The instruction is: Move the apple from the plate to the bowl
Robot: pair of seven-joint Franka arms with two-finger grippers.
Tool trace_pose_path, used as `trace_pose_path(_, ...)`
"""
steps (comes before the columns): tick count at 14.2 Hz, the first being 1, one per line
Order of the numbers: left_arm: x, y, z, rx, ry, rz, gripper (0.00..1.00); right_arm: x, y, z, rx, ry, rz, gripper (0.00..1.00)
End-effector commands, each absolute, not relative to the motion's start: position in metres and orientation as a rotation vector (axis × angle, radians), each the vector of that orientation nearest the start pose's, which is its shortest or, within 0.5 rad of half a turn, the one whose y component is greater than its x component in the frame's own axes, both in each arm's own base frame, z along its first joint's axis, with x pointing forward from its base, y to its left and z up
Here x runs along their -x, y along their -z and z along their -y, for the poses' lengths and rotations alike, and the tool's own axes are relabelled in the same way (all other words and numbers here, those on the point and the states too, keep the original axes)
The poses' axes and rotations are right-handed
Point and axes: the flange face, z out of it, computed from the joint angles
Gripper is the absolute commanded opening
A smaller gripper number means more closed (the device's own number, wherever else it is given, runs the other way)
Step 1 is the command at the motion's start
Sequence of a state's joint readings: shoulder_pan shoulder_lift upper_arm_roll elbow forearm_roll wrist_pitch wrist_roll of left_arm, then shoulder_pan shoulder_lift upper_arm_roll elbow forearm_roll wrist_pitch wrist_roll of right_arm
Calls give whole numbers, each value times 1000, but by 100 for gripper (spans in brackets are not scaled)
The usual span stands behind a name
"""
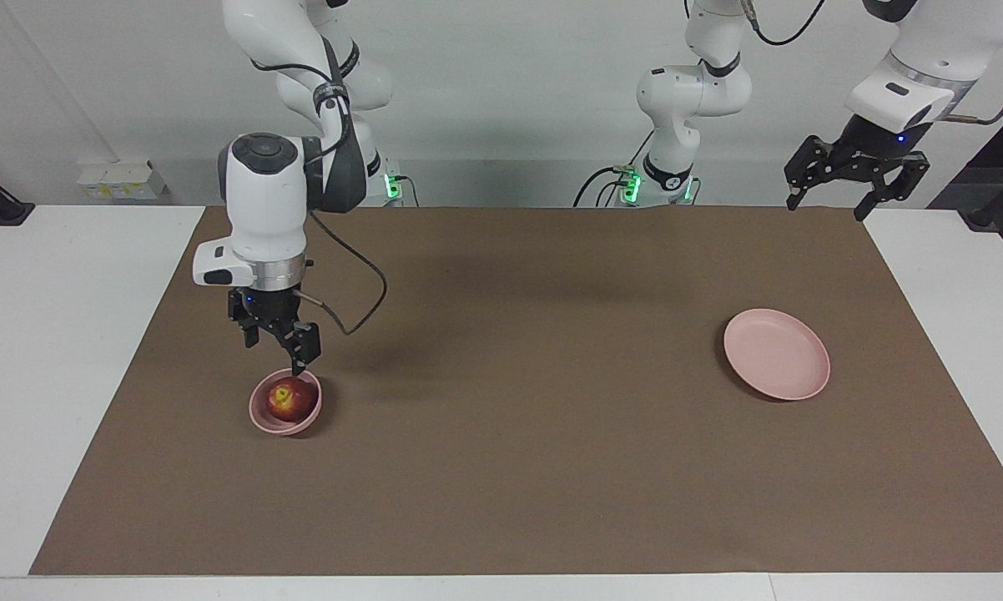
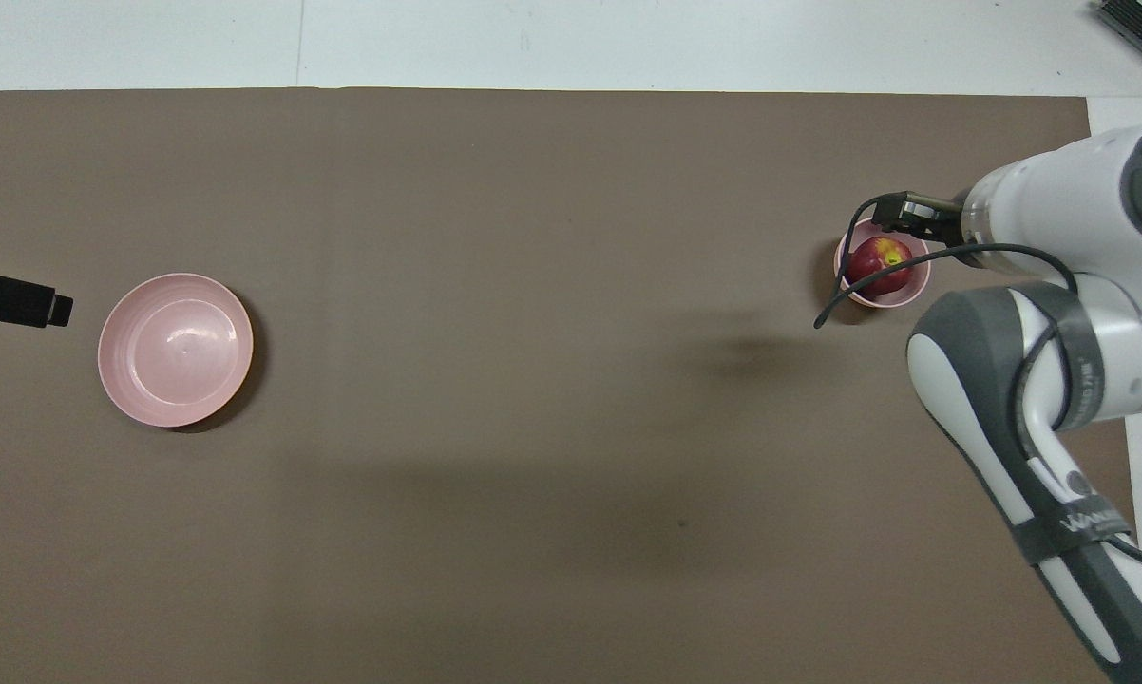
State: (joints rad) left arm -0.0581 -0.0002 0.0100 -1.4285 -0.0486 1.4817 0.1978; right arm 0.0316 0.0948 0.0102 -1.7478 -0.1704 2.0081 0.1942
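Apple [image 1: 290, 400] sits in the bowl [image 1: 261, 417], right under the right gripper [image 1: 278, 346], yellow patch facing up. Gripper hangs above the bowl w/ fingers spread, nothing in them; can't tell if either fingertip touches the bowl's rim. So apple looks let go, resting on its own.

Plate [image 1: 777, 354] is bare, well apart from the right gripper, toward the left arm's end of the brown mat [image 1: 501, 467]. Left gripper [image 1: 854, 171] waits up in the air by that end of the mat, jaws apart, holding nothing, plate below it.

Progress, as I judge it: transfer done, apple out of plate & in bowl. Only thing left is prob moving the right gripper away.

Room: straight up from the bowl is free. Bowl is inside the mat's border w/ bare mat all round it. Watch the loose cable [image 1: 360, 292] by the wrist; a sideways pull could nudge the bowl.
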Motion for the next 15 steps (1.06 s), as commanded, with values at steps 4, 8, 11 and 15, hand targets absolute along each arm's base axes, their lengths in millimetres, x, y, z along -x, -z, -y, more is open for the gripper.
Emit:
trace_pose_path(4,-543,-688,30,3149,87,-391,100,-560,-605,-14,3249,8,-29,100)
trace_pose_path(8,-538,-685,26,3151,58,-377,100,-544,-641,-15,3162,-131,-69,100)
trace_pose_path(11,-539,-684,26,3152,55,-374,100,-541,-649,-6,3113,-143,-113,100)
trace_pose_path(15,-539,-684,26,3151,55,-376,100,-539,-650,10,3067,-163,-161,100)
